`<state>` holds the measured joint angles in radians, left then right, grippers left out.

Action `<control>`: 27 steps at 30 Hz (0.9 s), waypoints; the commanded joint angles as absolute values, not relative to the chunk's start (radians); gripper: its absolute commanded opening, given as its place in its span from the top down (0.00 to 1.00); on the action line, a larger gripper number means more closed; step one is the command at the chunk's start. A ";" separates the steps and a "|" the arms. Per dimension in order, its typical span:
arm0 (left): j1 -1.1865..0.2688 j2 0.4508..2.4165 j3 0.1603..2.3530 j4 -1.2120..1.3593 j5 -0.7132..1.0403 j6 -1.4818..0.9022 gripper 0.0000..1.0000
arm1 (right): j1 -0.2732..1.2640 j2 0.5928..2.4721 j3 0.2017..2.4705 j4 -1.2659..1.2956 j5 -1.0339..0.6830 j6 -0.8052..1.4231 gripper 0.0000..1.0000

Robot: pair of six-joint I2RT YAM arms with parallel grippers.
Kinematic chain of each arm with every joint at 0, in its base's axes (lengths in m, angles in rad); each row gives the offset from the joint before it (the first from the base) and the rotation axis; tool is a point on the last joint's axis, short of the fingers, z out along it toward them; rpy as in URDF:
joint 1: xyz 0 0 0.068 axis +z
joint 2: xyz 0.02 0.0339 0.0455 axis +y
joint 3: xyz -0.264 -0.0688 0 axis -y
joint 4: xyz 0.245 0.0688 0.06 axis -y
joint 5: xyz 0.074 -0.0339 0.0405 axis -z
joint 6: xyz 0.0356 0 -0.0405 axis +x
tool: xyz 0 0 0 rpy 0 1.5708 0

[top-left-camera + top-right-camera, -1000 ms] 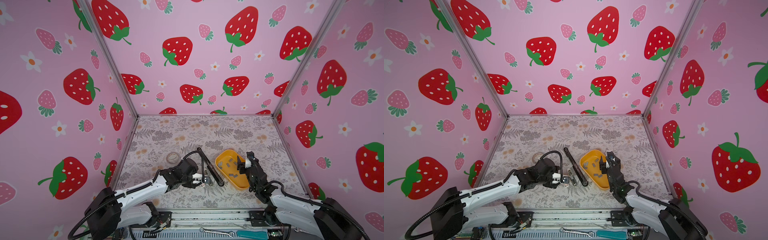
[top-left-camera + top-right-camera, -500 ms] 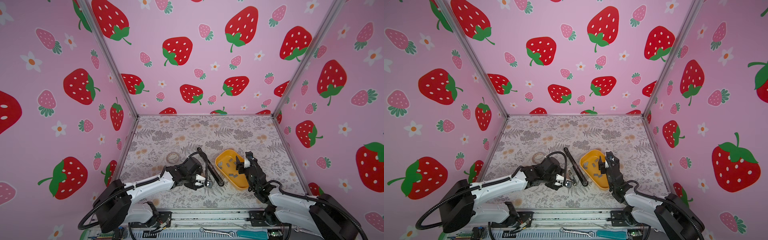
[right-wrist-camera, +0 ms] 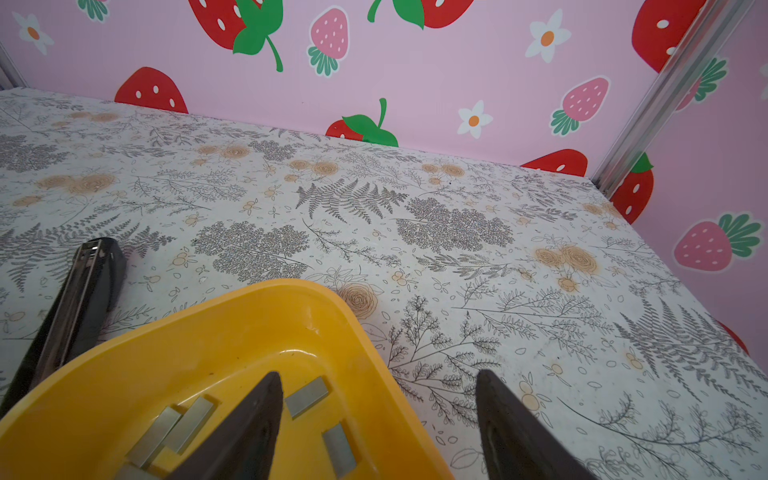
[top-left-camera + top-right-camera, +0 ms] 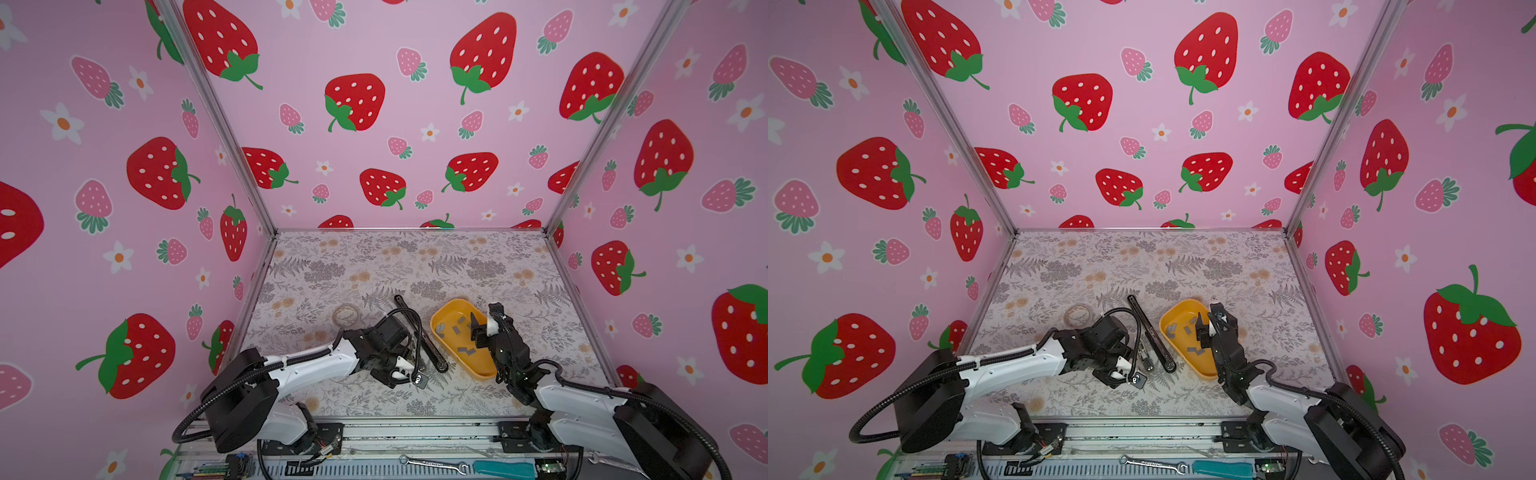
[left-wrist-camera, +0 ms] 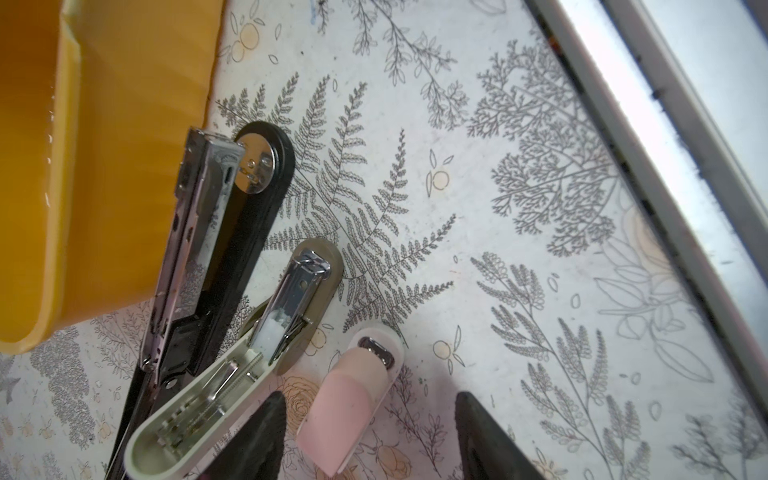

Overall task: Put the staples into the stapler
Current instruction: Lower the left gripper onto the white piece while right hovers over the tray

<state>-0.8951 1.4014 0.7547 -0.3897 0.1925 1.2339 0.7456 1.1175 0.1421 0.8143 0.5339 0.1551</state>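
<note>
Three staplers lie side by side left of a yellow tray [image 5: 104,166]. A long black stapler [image 5: 249,232] [image 4: 420,332] [image 4: 1152,332] lies opened, its metal magazine raised. Beside it a beige stapler [image 5: 208,399] is also opened. My left gripper [image 5: 370,397] [image 4: 405,370] [image 4: 1125,372] is open and straddles a small closed pink stapler [image 5: 353,411], with a gap on each side. Several staples [image 3: 307,395] [image 4: 457,330] [image 4: 1187,330] lie in the tray [image 3: 291,286]. My right gripper [image 3: 378,376] [image 4: 484,318] [image 4: 1208,322] is open over the tray's right rim, one finger inside, one outside.
A clear tape ring [image 4: 345,316] [image 4: 1079,316] lies on the floral mat left of the staplers. Pink strawberry walls close in three sides. A wrench [image 4: 432,462] and a teal-handled tool [image 4: 503,467] rest on the front rail.
My left gripper has shifted slightly right and toward the front edge, onto the small staplers. The right gripper has stayed over the tray.
</note>
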 commanded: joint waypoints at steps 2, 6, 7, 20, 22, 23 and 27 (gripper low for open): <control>-0.901 1.428 0.802 -0.443 0.206 1.266 0.35 | 0.741 1.136 0.175 0.827 0.532 0.144 0.25; -0.903 1.431 0.799 -0.442 0.213 1.275 0.36 | 0.740 1.144 0.182 0.822 0.533 0.143 0.25; -0.902 1.431 0.800 -0.441 0.216 1.278 0.36 | 0.740 1.144 0.181 0.823 0.533 0.142 0.25; -0.905 1.456 0.809 -0.410 0.204 1.308 0.37 | 0.741 1.163 0.193 0.813 0.527 0.143 0.25; -0.905 1.466 0.815 -0.403 0.198 1.316 0.37 | 0.741 1.166 0.197 0.812 0.527 0.142 0.25; -0.904 1.473 0.819 -0.403 0.196 1.320 0.37 | 0.741 1.167 0.197 0.812 0.527 0.143 0.25; -0.905 1.508 0.841 -0.409 0.172 1.329 0.39 | 0.741 1.169 0.198 0.812 0.526 0.142 0.25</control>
